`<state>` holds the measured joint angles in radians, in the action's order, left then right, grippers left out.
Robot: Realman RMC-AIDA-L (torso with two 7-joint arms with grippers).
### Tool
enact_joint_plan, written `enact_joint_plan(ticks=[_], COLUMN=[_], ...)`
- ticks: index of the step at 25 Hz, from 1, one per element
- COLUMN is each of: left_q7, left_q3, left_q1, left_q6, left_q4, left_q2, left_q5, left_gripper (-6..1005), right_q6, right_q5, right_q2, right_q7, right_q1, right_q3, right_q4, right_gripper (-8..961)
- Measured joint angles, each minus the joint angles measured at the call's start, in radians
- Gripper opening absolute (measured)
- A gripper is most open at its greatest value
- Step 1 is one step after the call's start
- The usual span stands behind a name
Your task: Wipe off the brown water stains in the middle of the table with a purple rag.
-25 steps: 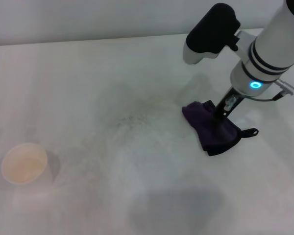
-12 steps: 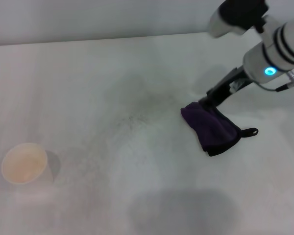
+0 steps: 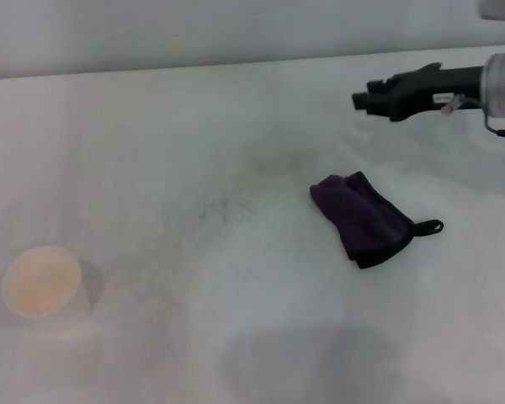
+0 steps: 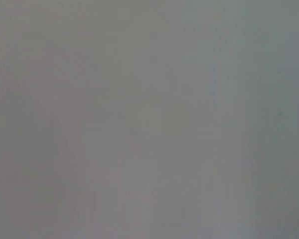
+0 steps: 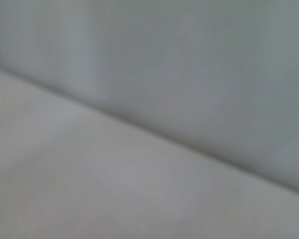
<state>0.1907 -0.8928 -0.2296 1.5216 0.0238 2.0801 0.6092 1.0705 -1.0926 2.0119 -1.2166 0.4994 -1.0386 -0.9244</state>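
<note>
The right claw (image 3: 360,99) is the only claw in the head view, sitting toward 2 o'clock of that view. It is raised above the table (image 3: 151,135), with its dark fingers pointing toward 9 o'clock from the arm at the view's right edge. The claw holds nothing; whether its fingers are spread or closed cannot be told from this angle. The left claw does not appear in any view.

One purple rag (image 3: 358,217) lies flat on the table, toward 6 o'clock from the right claw and well apart from it. It is folded, with dark edging, and one small black loop (image 3: 431,226) extends from its corner toward 3 o'clock. Nothing touches the rag.

One patch of faint dark speckles (image 3: 227,206) lies on the table near the centre of the head view, toward 9 o'clock from the rag and clear of it. The brown water stains cannot be made out as a distinct blotch.

One white paper cup (image 3: 42,282) stands upright toward 8 o'clock of the head view, well apart from the rag and the speckles.

The left wrist view shows only a plain grey field. The right wrist view shows one table edge (image 5: 154,134) against a pale background.
</note>
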Motion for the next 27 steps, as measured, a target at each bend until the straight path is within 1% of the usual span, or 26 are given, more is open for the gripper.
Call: enact_joint_plan(ticks=[3, 8, 12, 17, 22, 27], left_q7=[0.0, 0.0, -0.003, -0.004, -0.007, -0.008], left_q3=[0.0, 0.0, 0.0, 0.0, 0.0, 0.0], left_q1=[0.0, -0.002, -0.005, -0.011, -0.016, -0.034], left_q6=[0.007, 0.008, -0.006, -0.011, -0.017, -0.055], left_q4=[0.003, -0.001, -0.002, -0.002, -0.001, 0.002], left_q2=[0.001, 0.001, 0.001, 0.001, 0.0, 0.0], left_q5=[-0.003, -0.035, -0.052, -0.065, -0.069, -0.074], left_gripper=[892, 892, 892, 892, 892, 892], right_q6=[-0.044, -0.093, -0.101, -0.102, -0.099, -0.078], right_q5=[-0.167, -0.345, -0.499, -0.726, -0.887, -1.025], right_q2=[-0.001, -0.001, -0.001, 0.001, 0.006, 0.011], right_q7=[-0.19, -0.43, -0.637, -0.918, -1.151, -1.314], right_q1=[-0.029, -0.047, -0.053, -0.054, -0.049, -0.047], right_q3=[0.056, 0.133, 0.184, 0.2, 0.204, 0.205], right_q4=[0.092, 0.235, 0.359, 0.51, 0.624, 0.709], right_gripper=[333, 333, 333, 333, 333, 333])
